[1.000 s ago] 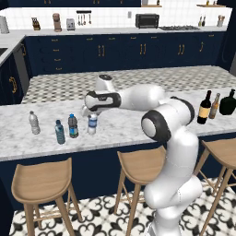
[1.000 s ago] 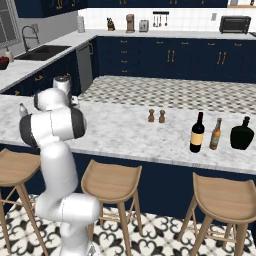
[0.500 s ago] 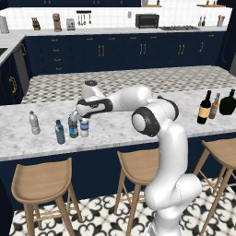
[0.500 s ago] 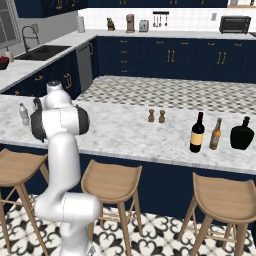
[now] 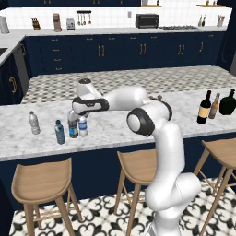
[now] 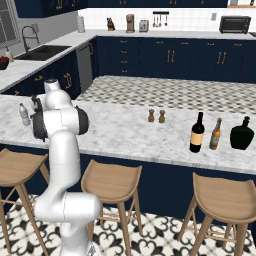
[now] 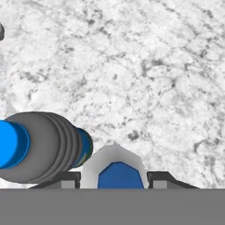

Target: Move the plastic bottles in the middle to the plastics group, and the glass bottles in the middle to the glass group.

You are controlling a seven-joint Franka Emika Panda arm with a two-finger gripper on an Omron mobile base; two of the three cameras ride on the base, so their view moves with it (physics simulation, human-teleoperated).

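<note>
The marble counter (image 5: 115, 126) carries everything. The wine bottle (image 5: 204, 108) stands near its right end, just beside the amber bottle (image 5: 214, 106) and the black jug (image 5: 227, 103); its cream label shows no readable writing. Toward the left end, the gripper (image 5: 74, 116) sits over the whitish bottle, with the grey-tinted bottle touching or just beside it. Both blue labels are too small to read. The jaws are half hidden; whether they clasp the whitish bottle's cap (image 7: 113, 168) cannot be told. Left of these stand the teal bottle (image 5: 59, 132), then the white-labelled bottle (image 5: 33, 123).
</note>
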